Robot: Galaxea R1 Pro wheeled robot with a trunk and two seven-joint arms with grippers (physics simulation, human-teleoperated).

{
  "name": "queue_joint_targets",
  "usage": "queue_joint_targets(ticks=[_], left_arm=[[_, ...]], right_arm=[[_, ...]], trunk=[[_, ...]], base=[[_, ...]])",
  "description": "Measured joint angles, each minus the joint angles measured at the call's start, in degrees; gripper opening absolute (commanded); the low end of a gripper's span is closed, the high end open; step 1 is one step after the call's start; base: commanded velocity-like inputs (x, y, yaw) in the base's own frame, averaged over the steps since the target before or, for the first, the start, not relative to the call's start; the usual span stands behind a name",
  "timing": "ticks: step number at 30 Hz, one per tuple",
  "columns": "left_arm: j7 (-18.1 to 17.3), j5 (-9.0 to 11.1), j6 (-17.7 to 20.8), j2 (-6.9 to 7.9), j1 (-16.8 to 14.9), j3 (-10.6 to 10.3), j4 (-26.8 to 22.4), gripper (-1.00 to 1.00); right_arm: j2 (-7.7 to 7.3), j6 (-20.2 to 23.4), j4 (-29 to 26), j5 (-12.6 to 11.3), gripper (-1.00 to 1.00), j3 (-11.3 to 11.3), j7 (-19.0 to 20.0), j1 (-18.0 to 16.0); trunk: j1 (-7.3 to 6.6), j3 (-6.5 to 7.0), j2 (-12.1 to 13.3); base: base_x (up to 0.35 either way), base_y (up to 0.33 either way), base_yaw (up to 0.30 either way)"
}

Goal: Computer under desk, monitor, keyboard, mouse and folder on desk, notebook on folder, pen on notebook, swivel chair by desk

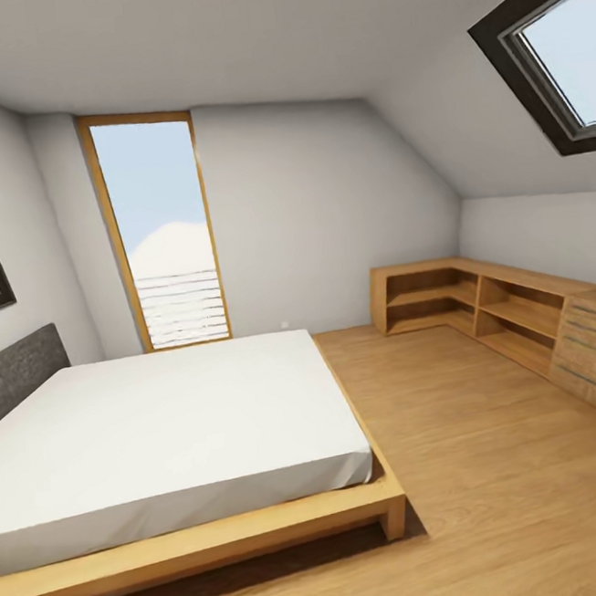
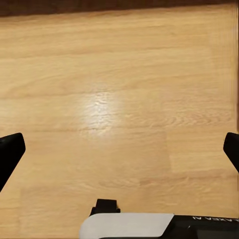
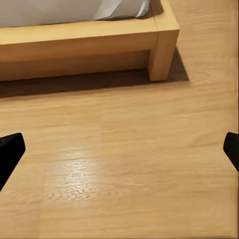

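Bedroom: bed (image 1: 166,440) at nine o'clock, low shelving (image 1: 482,302) at two. Left gripper (image 2: 119,149) and right gripper (image 3: 119,149) gape wide, empty, over the wooden floor (image 1: 502,497). Risk: the base could clip the bed's corner while turning.

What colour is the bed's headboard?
Dark grey, fabric-like headboard, against a light wood bed frame. Best in the head view.

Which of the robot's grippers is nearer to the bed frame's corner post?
Right. The right gripper hangs over floor with the bed frame's corner post just ahead; the left gripper faces bare wooden floor.
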Motion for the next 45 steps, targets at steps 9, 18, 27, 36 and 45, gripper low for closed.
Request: queue_joint_targets(ticks=[9,18,27,36,45], left_arm=[[0.0,0.0,0.0,0.01,0.0,0.0,0.0,1.0],[-0.01,0.0,0.0,0.02,0.0,0.01,0.0,1.0],[0.01,0.0,0.0,-0.03,0.0,-0.02,0.0,1.0],[0.0,0.0,0.08,-0.01,0.0,0.0,0.0,1.0],[0.01,0.0,0.06,-0.02,0.0,-0.01,0.0,1.0]], right_arm=[[0.01,0.04,0.0,-0.02,1.0,0.0,0.0,0.0],[-0.13,0.01,-0.09,-0.19,1.0,-0.08,0.06,0.0],[-0.09,0.16,-0.02,-0.1,1.0,0.0,0.08,0.0],[-0.09,0.41,0.0,-0.05,1.0,0.0,0.09,0.0],[-0.09,0.36,0.0,0.03,1.0,0.02,0.62,0.0]], trunk=[[0.0,0.28,0.0],[0.0,0.5,0.0],[0.0,0.7,0.0],[0.0,0.89,0.0],[0.0,1.08,0.0]], base=[[0.0,0.0,-0.29],[0.0,0.0,-0.297],[0.0,0.0,-0.299],[0.0,0.0,-0.299],[0.0,0.0,-0.299]])
